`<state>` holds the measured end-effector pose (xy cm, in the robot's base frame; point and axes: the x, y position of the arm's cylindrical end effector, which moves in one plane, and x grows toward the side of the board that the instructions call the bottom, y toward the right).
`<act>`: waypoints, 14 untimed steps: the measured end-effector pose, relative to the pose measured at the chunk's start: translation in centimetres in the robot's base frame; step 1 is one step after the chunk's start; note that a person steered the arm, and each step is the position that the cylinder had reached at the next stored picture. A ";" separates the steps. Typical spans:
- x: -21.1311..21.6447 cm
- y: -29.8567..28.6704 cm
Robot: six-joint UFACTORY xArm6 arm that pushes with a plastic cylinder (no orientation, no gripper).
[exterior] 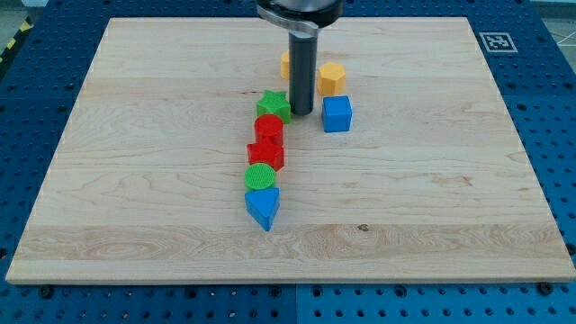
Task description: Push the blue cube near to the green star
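Observation:
The blue cube sits on the wooden board right of centre near the view's top. The green star lies to its left, about a block's width away. My tip stands between them, touching or almost touching the star's right side and a little left of the cube. The dark rod rises from there to the view's top edge.
A yellow-orange block sits just above the blue cube; another orange block is partly hidden behind the rod. Below the star run a red cylinder, a red block, a green cylinder and a blue triangle.

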<state>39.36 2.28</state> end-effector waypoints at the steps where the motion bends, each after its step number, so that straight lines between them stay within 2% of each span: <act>1: -0.6 2.7; 2: -1.6 3.7; 3: -4.6 4.6; 4: -3.8 8.3; 6: 3.2 11.4; 7: 4.7 10.9; 10: 1.7 6.2; 12: 3.7 5.7; 14: 1.9 4.1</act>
<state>41.24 6.37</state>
